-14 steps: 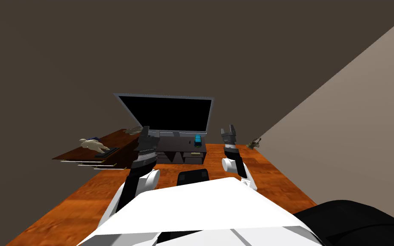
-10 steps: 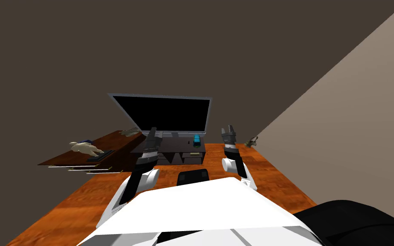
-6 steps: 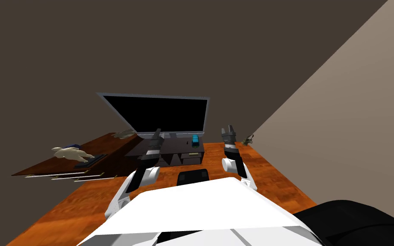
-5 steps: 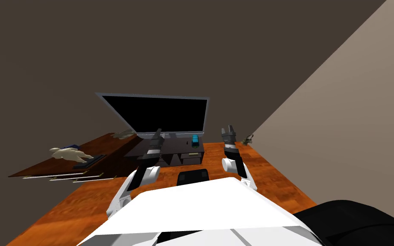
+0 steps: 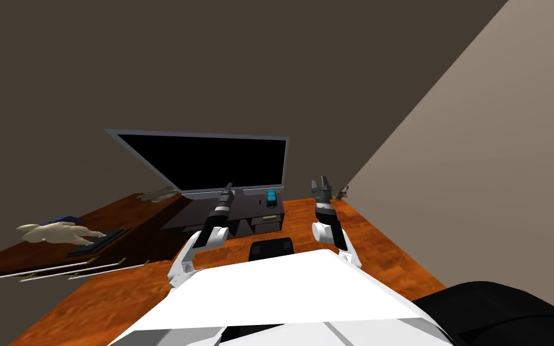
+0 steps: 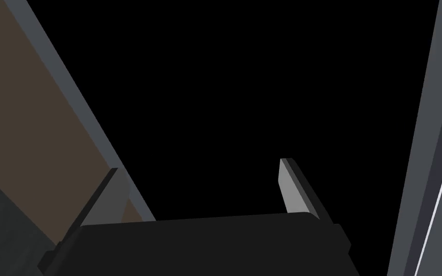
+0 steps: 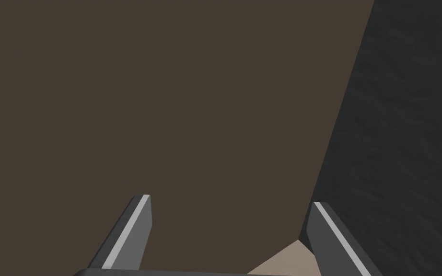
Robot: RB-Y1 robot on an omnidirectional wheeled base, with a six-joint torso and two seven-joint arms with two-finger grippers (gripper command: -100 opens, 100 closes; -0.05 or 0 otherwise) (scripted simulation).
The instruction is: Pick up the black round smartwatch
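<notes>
no readable text, labels, brands or numbers anywhere, monitor (image 5: 210,159) screen blank black

Dark TV stand (image 5: 243,210) on orange wood floor (image 5: 366,234), brown wall (image 5: 210,72) behind

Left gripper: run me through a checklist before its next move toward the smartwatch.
1. Left gripper open: ok.
2. Aim: not ok; it faces the black TV screen, not the dark stand.
3. Smartwatch sighted: cannot tell; a tiny dark speck lies on the stand beside a blue object.
4. Right gripper open and held apart from the left arm: ok.
</notes>
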